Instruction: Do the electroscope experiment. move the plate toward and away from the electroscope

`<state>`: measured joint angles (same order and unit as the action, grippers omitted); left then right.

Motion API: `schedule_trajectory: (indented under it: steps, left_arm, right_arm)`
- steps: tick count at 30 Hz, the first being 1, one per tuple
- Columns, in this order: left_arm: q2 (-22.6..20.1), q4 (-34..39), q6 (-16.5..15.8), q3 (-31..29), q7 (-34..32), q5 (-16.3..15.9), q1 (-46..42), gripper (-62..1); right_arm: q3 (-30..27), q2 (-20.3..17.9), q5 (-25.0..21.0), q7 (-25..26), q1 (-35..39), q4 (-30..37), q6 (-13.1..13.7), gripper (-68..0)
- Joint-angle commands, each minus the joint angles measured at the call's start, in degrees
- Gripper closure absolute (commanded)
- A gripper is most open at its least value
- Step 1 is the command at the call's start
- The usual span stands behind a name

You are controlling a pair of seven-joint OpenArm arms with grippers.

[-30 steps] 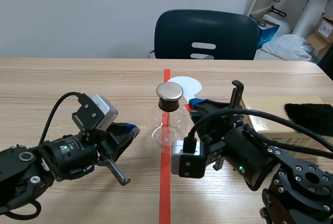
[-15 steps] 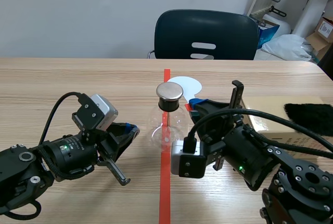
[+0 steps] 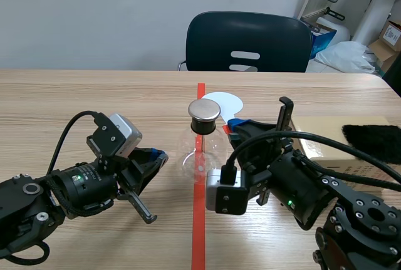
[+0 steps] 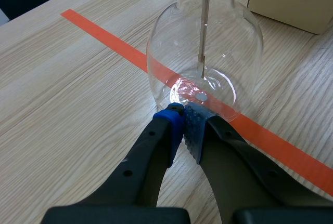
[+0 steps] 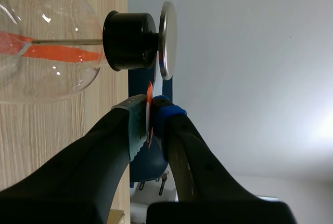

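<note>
Wooden table bears electroscope, seemingly cardboard box.

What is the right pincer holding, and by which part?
The right pincer holds a white disc-shaped plate, pinched by its narrow handle between the pads; the disc sticks out ahead.

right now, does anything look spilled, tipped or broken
Nothing stands out: the electroscope stands upright and intact, and the right tool holds the white plate near its top disc.
</note>
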<state>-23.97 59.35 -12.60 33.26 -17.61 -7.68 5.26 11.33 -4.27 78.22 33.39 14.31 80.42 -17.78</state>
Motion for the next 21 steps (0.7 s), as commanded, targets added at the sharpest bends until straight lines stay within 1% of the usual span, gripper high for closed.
schedule_trajectory:
  steps: [1, 17, 21]
  left_arm:
    - [0.1, 1.4, -0.2, 0.0, -0.9, -0.4, 0.3, -1.5]
    - [0.1, 1.4, -0.2, 0.0, -0.9, -0.4, 0.3, -1.5]
    - [0.1, 1.4, -0.2, 0.0, -0.9, -0.4, 0.3, -1.5]
  right_arm:
    - [-0.1, 0.0, -0.2, 0.0, -0.7, 0.7, -0.6, -0.7]
    - [-0.1, 0.0, -0.2, -0.5, -0.7, 0.7, -0.6, -0.7]
    - [-0.1, 0.0, -0.2, -1.6, -0.7, 0.7, -0.6, -0.7]
